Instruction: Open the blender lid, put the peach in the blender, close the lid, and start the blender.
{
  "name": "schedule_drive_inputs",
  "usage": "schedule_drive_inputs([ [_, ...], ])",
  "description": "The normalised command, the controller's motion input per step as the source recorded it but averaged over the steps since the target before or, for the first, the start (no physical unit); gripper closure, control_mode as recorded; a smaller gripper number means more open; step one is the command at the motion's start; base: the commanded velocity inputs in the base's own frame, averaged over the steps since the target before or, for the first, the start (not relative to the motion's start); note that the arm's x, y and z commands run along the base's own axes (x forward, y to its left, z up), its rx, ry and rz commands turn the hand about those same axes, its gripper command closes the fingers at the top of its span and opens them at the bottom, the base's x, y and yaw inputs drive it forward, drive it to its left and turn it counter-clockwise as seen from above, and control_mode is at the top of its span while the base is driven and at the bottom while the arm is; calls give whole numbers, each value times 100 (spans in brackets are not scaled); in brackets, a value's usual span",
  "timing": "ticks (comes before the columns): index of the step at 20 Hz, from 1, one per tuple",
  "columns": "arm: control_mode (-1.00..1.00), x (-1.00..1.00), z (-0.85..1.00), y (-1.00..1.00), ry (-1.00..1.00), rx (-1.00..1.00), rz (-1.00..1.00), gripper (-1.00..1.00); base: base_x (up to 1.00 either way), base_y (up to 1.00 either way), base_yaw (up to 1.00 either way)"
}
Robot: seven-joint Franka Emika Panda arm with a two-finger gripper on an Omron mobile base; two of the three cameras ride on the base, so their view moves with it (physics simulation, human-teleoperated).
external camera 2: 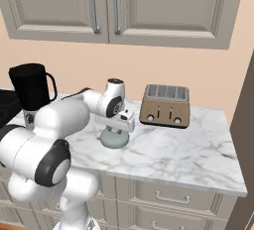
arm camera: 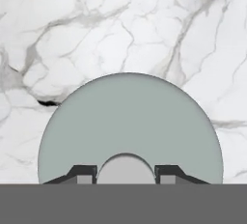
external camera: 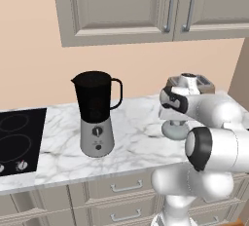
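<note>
The blender [external camera: 97, 118] stands on the marble counter with its dark jar's mouth uncovered; it also shows at the left edge [external camera 2: 32, 92]. To its right, the pale grey-green blender lid [external camera: 173, 131] [external camera 2: 114, 139] rests on the counter. My gripper [external camera 2: 118, 127] points straight down onto it. In the hand view the lid [arm camera: 130, 121] lies right below, and the gripper [arm camera: 125, 175] has its two dark fingertips [arm camera: 84, 174] pressed against either side of the lid's small knob. The peach is out of view.
A bronze toaster [external camera 2: 165, 106] stands behind and to the right of the lid. A black cooktop [external camera: 19, 140] borders the counter left of the blender. Wall cabinets [external camera: 146, 6] hang overhead. Bare marble [external camera 2: 198, 154] stretches to the right.
</note>
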Motion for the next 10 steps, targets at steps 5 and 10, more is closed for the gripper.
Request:
schedule_drive_inputs([
  [5, -100, -37, 33, 4, -15, 2, 0, 100, 0, 0, 0],
  [10, -100, -57, 100, 13, -26, 0, 3, 100, 0, 0, 0],
])
